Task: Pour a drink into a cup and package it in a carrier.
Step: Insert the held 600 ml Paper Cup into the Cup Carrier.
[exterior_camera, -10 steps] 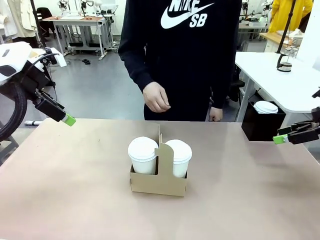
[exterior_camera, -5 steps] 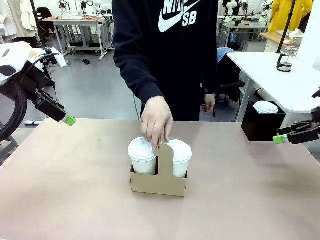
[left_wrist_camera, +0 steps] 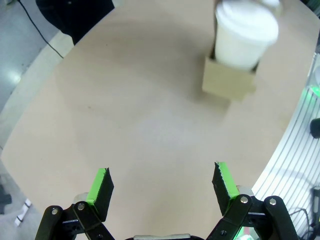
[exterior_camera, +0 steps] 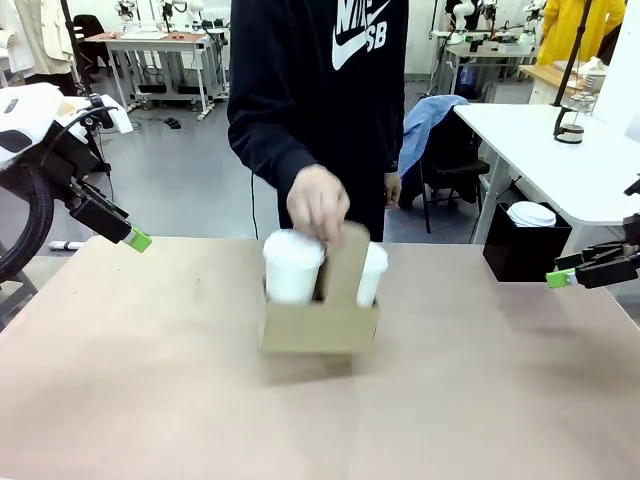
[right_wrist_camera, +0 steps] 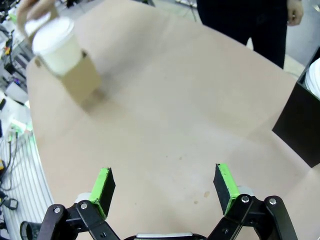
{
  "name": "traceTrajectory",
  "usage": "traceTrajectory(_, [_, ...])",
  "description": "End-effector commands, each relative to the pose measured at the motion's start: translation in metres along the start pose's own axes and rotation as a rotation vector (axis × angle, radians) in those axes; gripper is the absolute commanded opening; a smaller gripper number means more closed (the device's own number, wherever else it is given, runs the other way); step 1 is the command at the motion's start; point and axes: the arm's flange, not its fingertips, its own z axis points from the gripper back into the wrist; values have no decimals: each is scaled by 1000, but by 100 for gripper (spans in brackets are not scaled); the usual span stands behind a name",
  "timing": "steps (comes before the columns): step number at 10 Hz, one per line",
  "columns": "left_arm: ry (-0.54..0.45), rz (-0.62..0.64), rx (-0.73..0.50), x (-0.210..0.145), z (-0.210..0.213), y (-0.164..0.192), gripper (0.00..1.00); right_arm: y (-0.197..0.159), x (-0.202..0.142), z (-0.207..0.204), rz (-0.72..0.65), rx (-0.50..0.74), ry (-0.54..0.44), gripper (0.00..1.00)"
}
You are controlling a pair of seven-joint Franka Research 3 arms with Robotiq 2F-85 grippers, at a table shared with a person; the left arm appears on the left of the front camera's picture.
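A person's hand (exterior_camera: 318,204) grips the tall handle of the brown cardboard carrier (exterior_camera: 320,322) and holds it lifted off the table, blurred by motion. Two white lidded cups (exterior_camera: 292,267) sit in its slots. The carrier (left_wrist_camera: 231,80) and a cup (left_wrist_camera: 245,35) appear at the top right of the left wrist view, and the carrier (right_wrist_camera: 77,77) with a cup (right_wrist_camera: 56,46) at the top left of the right wrist view. My left gripper (left_wrist_camera: 162,182) stands open at the table's far left; my right gripper (right_wrist_camera: 165,187) stands open at the far right. Both hold nothing. The drink's carafe (exterior_camera: 570,120) stands on the white side table.
A black box (exterior_camera: 525,250) with white lids (exterior_camera: 532,214) stands at the table's right rear corner, just behind my right gripper. A white side table (exterior_camera: 560,165) lies beyond it. The person stands at the far edge, centre.
The person's hand came down onto the carrier's handle and lifted the carrier with both cups off the table. Neither arm has moved.
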Motion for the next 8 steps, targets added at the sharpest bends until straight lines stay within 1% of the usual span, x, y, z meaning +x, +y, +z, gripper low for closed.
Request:
traceTrajectory(1, [-6, 10, -7, 0, 0, -1, 100, 0, 0, 1, -1, -1, 3, 100])
traceTrajectory(8, [-6, 10, -7, 0, 0, -1, 100, 0, 0, 1, -1, -1, 3, 100])
